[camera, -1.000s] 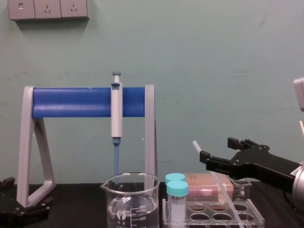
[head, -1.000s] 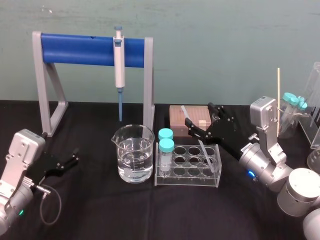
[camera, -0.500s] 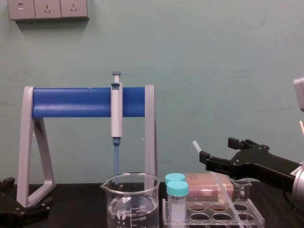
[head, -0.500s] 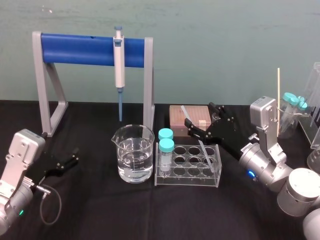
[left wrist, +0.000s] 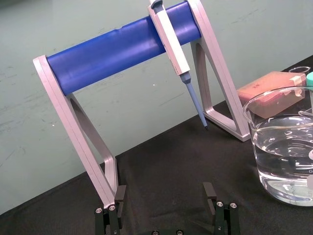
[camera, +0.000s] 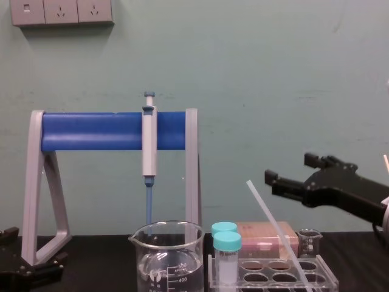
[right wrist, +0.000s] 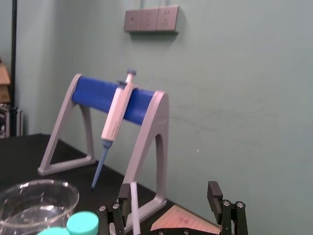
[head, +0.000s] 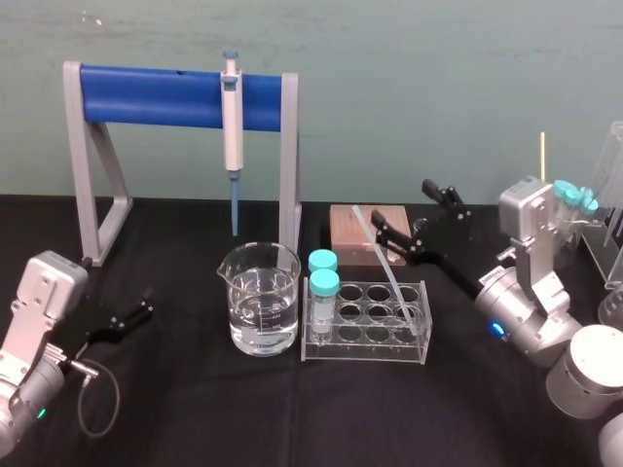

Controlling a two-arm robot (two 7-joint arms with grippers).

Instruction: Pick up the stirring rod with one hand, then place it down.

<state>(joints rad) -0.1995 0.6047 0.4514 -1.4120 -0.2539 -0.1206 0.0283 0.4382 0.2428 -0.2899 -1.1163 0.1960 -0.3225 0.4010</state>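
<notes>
Right gripper (head: 400,200) spread wide, gripping nothing, hovering over tube rack (head: 360,350). Stirring rod (head: 387,272) leans in rack well, top just beside one finger. Guessing rod already set down: next, draw back from it, staying open. Left gripper (head: 144,304) parked, released, bench (head: 195,409) left.

Head cam looks down, chest cam level; both share pipette stand (head: 156,97).

The pipette (head: 232,122) hangs on the stand (head: 156,97) at far left. The beaker (head: 260,311) sits before it, with the tube rack (head: 360,348) just right. The stirring rod (head: 384,267) leans in the rack, and the box (head: 343,238) lies behind it.
</notes>
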